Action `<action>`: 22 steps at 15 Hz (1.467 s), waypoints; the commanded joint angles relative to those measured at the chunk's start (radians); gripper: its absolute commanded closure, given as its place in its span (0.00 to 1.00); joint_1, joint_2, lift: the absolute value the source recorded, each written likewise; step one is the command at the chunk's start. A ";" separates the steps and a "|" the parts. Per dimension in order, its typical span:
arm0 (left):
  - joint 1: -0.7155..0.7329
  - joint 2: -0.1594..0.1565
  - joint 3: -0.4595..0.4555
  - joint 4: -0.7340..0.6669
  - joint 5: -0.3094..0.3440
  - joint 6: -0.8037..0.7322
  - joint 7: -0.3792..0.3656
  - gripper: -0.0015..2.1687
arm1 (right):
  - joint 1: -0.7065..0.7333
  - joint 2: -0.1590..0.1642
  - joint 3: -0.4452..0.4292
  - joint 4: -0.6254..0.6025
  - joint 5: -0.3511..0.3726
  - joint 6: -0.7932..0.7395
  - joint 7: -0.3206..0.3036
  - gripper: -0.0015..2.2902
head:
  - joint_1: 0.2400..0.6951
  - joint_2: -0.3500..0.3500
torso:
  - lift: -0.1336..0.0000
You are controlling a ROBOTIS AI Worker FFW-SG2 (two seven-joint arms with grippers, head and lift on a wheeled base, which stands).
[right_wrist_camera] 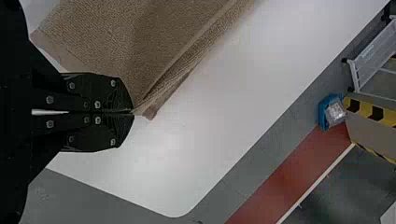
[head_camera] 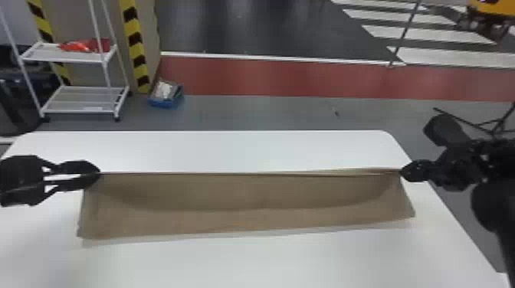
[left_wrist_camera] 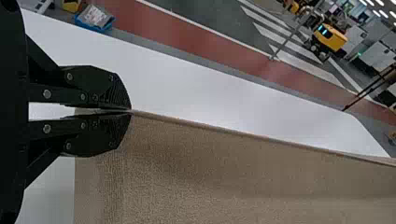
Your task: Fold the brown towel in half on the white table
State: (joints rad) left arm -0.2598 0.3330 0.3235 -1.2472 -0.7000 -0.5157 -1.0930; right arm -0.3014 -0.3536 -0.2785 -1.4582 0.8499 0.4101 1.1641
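Observation:
The brown towel (head_camera: 245, 199) stretches across the white table (head_camera: 245, 149), its far edge pulled straight between the two grippers and its near edge lower, toward the robot. At its far left corner is my left gripper (head_camera: 99, 173), shut on the cloth. My right gripper (head_camera: 402, 172) is shut on the far right corner. In the left wrist view, the left gripper (left_wrist_camera: 130, 111) pinches the edge of the towel (left_wrist_camera: 224, 172). In the right wrist view, the right gripper (right_wrist_camera: 133, 112) closes on a corner of the towel (right_wrist_camera: 126, 42), beside a small loose flap.
Beyond the table's far edge stand a white shelf cart (head_camera: 72, 99) at left and a blue box (head_camera: 164, 100) on the floor. A striped pillar (head_camera: 136, 46) rises behind them. A thin black stand (head_camera: 494, 126) is at far right.

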 commanded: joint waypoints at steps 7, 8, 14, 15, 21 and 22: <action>0.022 0.000 0.008 0.000 0.028 0.058 0.076 0.02 | -0.012 0.016 0.005 0.030 -0.005 0.132 -0.202 0.03 | 1.00 0.28 | 0.06; 0.027 0.000 0.020 -0.003 0.048 0.058 0.074 0.02 | -0.002 0.021 -0.019 0.019 -0.038 0.138 -0.202 0.03 | 1.00 0.28 | 0.06; 0.155 -0.022 0.135 -0.155 0.435 0.362 0.113 0.02 | 0.237 0.107 -0.192 -0.433 -0.509 0.421 -0.236 0.02 | 1.00 0.33 | 0.06; 0.203 -0.045 0.149 -0.215 0.511 0.426 0.162 0.02 | 0.306 0.143 -0.186 -0.534 -0.566 0.457 -0.305 0.02 | 1.00 0.36 | 0.06; 0.514 -0.308 0.163 -0.538 0.892 0.469 0.495 0.03 | 0.683 0.354 0.055 -0.832 -0.670 0.040 -0.862 0.03 | 1.00 0.54 | 0.06; 0.544 -0.331 0.154 -0.555 0.919 0.469 0.510 0.03 | 0.722 0.354 0.102 -0.820 -0.670 -0.027 -0.919 0.03 | 1.00 0.56 | 0.06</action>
State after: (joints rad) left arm 0.2373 0.0425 0.4851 -1.7725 0.1713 -0.0468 -0.5896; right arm 0.3600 -0.0033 -0.2472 -2.2865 0.1779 0.4956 0.2738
